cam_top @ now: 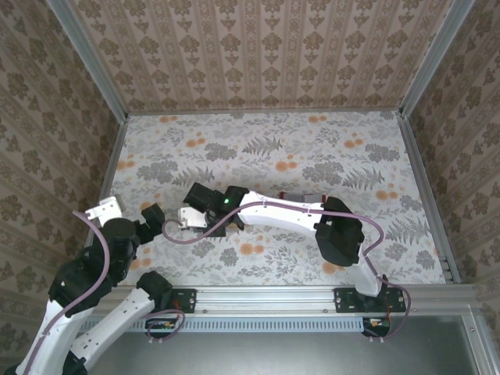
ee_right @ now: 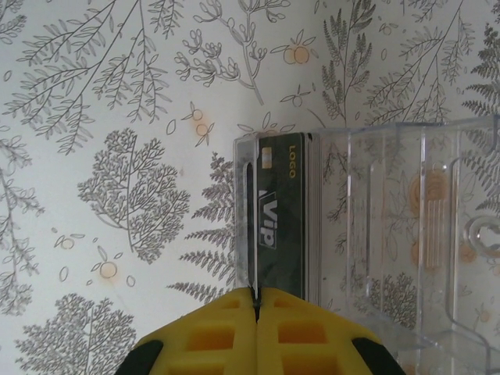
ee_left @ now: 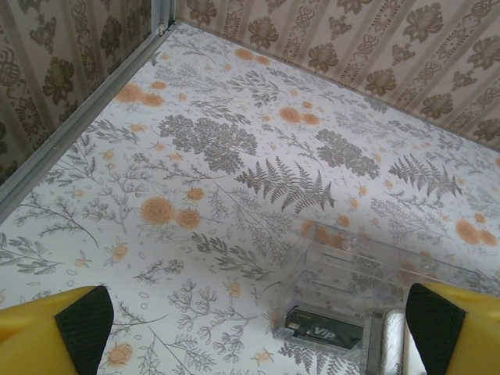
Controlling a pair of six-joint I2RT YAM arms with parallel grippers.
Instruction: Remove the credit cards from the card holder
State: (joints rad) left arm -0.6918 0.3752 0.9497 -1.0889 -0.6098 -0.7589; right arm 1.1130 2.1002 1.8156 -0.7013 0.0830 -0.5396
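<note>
Through the right wrist camera, a clear plastic holder (ee_right: 406, 234) lies on the flowered table (ee_right: 117, 78), with several slots moulded along its length. A thin stack of cards (ee_right: 307, 219) is packed into its end slot, and the table pattern shows through the slots beyond. The dark card (ee_right: 277, 226) faces up, greenish grey with a small gold chip at its far end. It reads "LOGO" in gold and "ViP" in large white letters. The right gripper (ee_right: 256, 306) has its yellow fingers pressed tight together, with the tips at the near end of that slot. I cannot tell whether a card edge is nipped between them.

Through the left wrist camera, the holder (ee_left: 375, 262) sits low and to the right, and the dark card (ee_left: 324, 330) at its near end shows "VIP". The left gripper (ee_left: 262, 332) is spread wide, its black-padded fingers (ee_left: 82, 324) gripping nothing. The holder lies between them, nearer the right-hand finger.

From above, the right gripper (cam_top: 187, 216) has reached across to the left part of the table. The left gripper (cam_top: 151, 212) is just beside it. The holder is too hidden under the right arm to make out.
</note>
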